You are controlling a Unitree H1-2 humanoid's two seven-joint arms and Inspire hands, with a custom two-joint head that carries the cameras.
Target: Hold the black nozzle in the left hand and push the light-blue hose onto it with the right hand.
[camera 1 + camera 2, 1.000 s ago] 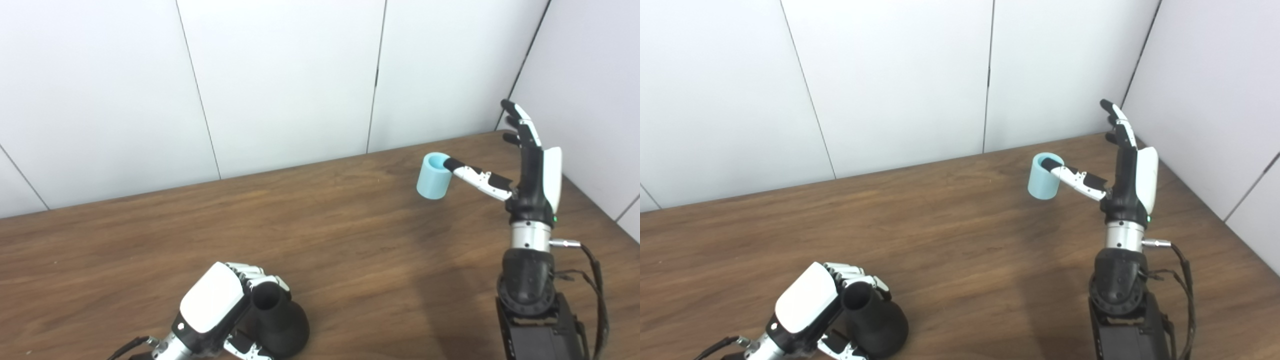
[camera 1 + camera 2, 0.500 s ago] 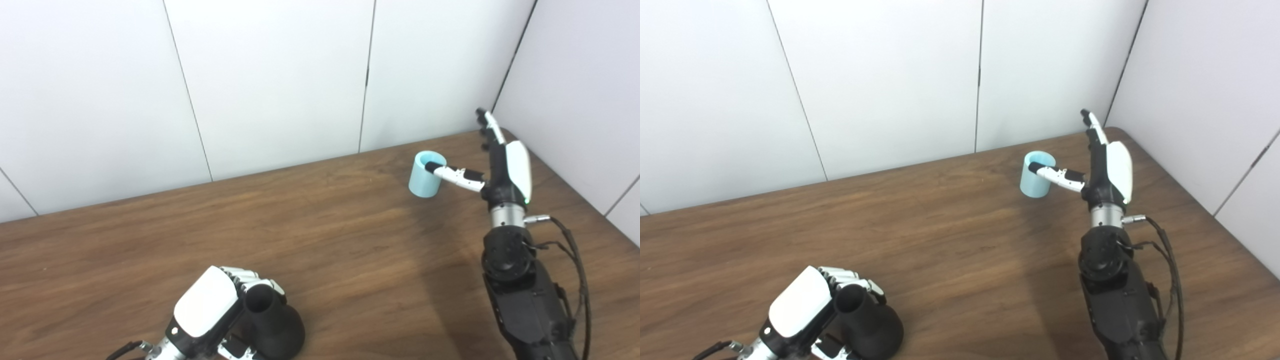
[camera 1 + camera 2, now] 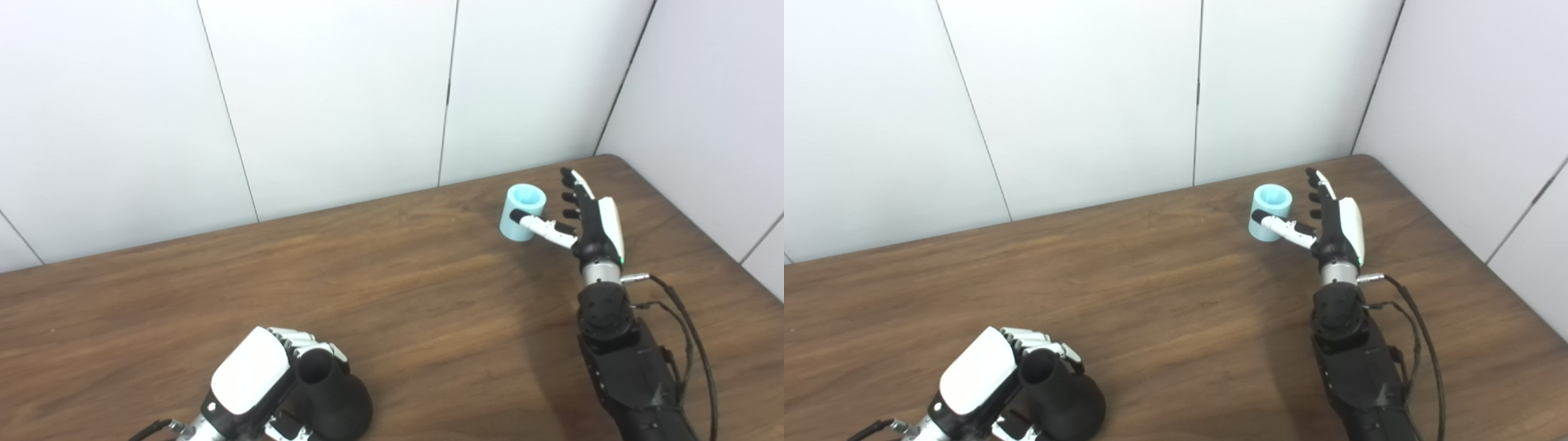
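The black nozzle (image 3: 334, 395) stands on its wide base near the table's front edge, its open neck pointing up. My left hand (image 3: 257, 383) is shut on the nozzle, fingers wrapped round the neck from the left. The light-blue hose (image 3: 522, 212), a short upright tube, stands at the far right of the table. My right hand (image 3: 585, 217) is open just right of the hose, fingers spread upward. Its thumb lies across the front of the hose wall; whether it touches is unclear.
The brown wooden table (image 3: 392, 288) runs to white wall panels behind and a side wall on the right. Its rounded far-right corner (image 3: 612, 160) is close behind the right hand. A black cable (image 3: 686, 324) loops off the right forearm.
The right hand has lowered and moved forward beside the hose; its thumb went from above the rim to across the hose's front. The left hand keeps hold of the nozzle. The camera shifted slightly.
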